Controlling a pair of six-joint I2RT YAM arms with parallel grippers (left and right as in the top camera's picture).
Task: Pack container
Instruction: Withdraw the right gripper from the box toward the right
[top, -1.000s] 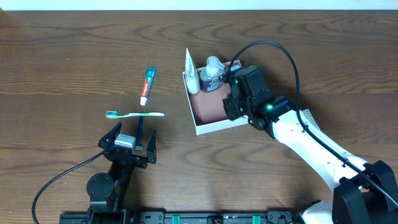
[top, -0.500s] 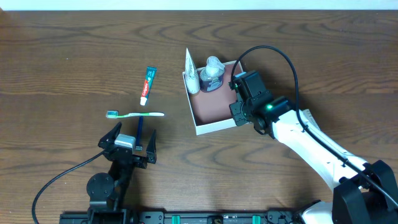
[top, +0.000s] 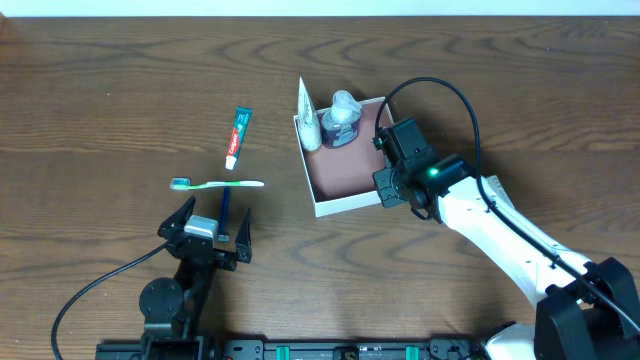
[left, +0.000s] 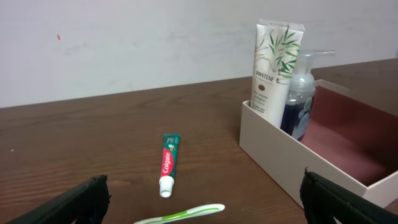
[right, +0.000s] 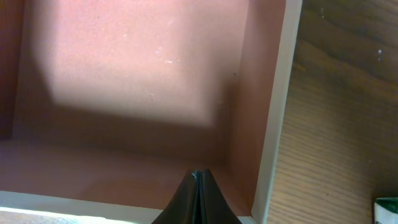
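While sitting flat on the wooden table (top: 120, 90), right of centre, the container (top: 345, 206) is showing white walls and a reddish-brown bottom, mostly bare. Two things are standing upright inside, along its far side. A white Pantene tube (top: 308, 118) is leaning into the far left corner. A pump bottle (top: 342, 120) with dark liquid is standing just right of it, and the left wrist view is showing the tube (left: 277, 68) and the bottle (left: 298, 99) close together behind the container's wall (left: 280, 162).

The right gripper (top: 385, 160) is hanging over the container's right side. Its wrist view is showing the tips (right: 199, 186) pressed together with nothing between them, pointing down at the bare bottom near a corner, beside the white wall (right: 277, 112). Whether they are touching the bottom, I cannot tell.

Left of the container and well apart from it, a toothpaste tube (top: 238, 136) is lying flat, cap toward the near side. A green and white toothbrush (top: 217, 183) is lying crosswise just near of it. The left gripper (top: 214, 212) is waiting near of the toothbrush, fingers (left: 74, 202) spread wide and gripping nothing.
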